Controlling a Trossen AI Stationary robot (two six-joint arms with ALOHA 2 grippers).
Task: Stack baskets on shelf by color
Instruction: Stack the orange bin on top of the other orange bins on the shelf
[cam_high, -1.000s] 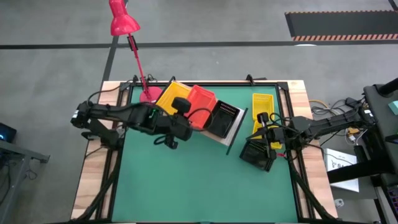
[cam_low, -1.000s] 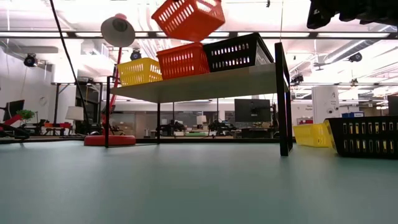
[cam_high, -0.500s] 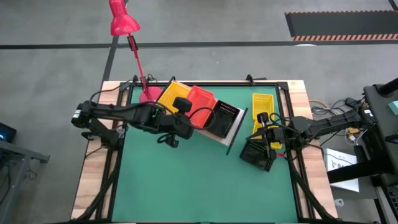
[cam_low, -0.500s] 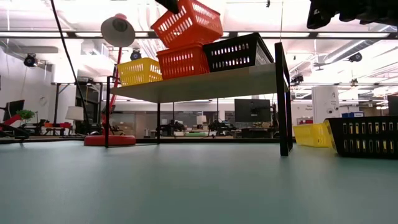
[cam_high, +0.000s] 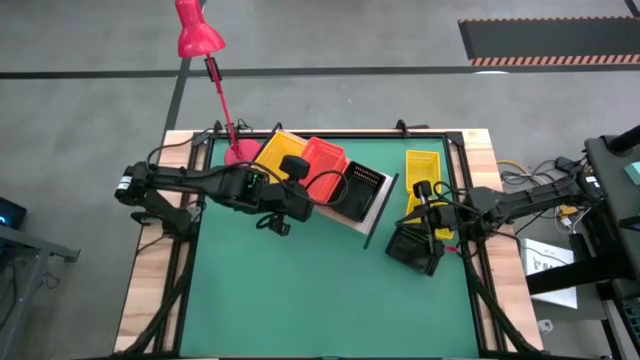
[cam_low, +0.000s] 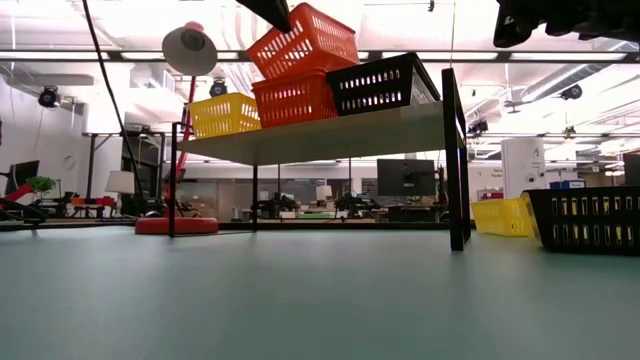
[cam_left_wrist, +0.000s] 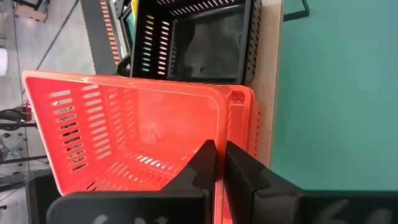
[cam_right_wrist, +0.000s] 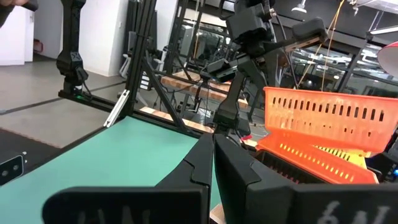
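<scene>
Fingers of the left gripper (cam_left_wrist: 216, 163) pinch the rim of a light, stiff red-orange mesh basket (cam_low: 303, 40), tilted over its twin on the shelf (cam_low: 330, 133), while at three o'clock the right gripper (cam_high: 432, 200) hangs shut, empty.

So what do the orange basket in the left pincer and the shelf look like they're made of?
The orange basket looks like moulded plastic, glossy: thin slotted walls that light glows through. The shelf seems to be a pale wood-look board, matte, on a thin black frame, probably metal.
</scene>
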